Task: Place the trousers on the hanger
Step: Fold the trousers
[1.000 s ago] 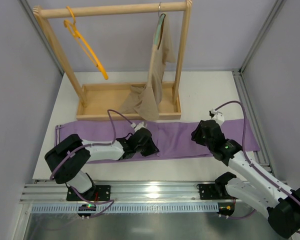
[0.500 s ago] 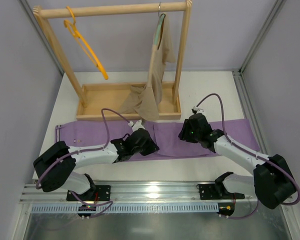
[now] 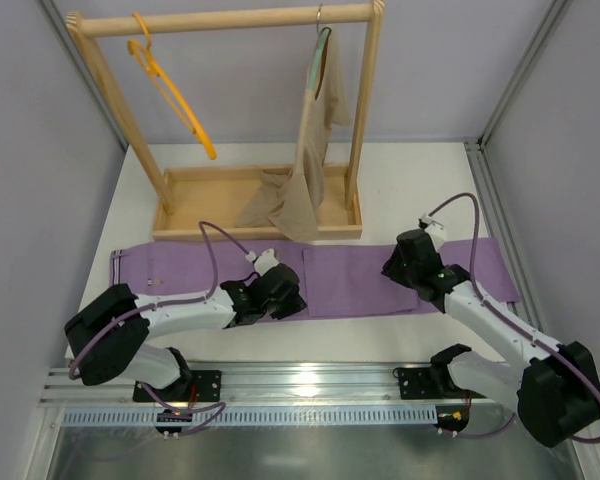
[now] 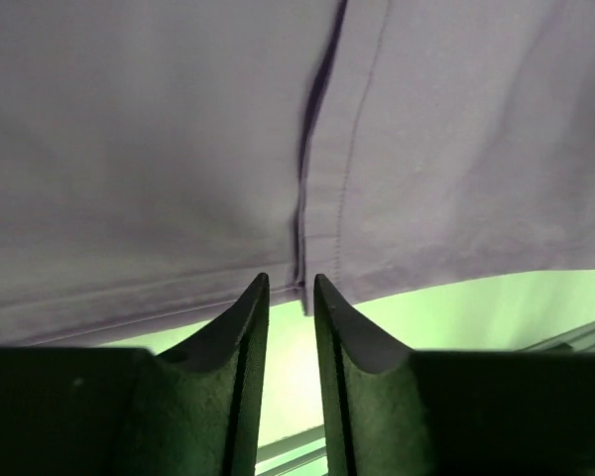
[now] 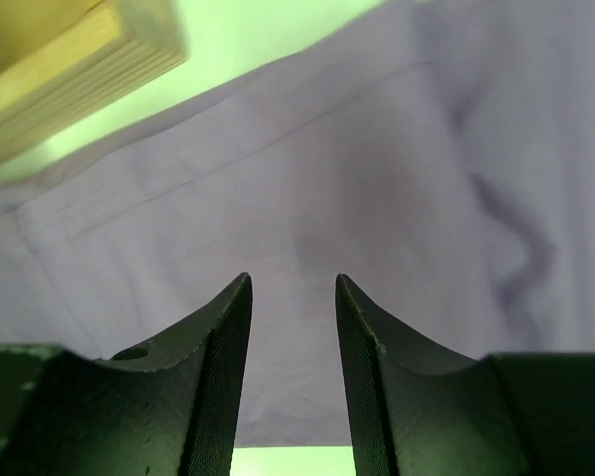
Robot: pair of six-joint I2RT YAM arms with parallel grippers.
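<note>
Lying flat across the table (image 3: pixel 410 170), the trousers (image 3: pixel 370 280) stretch in front of the wooden rack (image 3: pixel 230 20), whose rail carries the hanger (image 3: pixel 170 95) at its left end. Left gripper (image 4: pixel 291 297): jaws slightly parted at the fabric's near edge, grasping nothing. Right gripper (image 5: pixel 293 297): jaws apart over the cloth, empty.

Soft, even overhead light fills the top view, which is sharp throughout. Shadows are faint, and one white glare patch sits on the metal rail (image 3: pixel 305 378) at the near edge. Both wrist views carry a colour cast — the table (image 4: pixel 496 307) reads green — and the trousers (image 4: pixel 129 149) look soft and slightly smeared.
</note>
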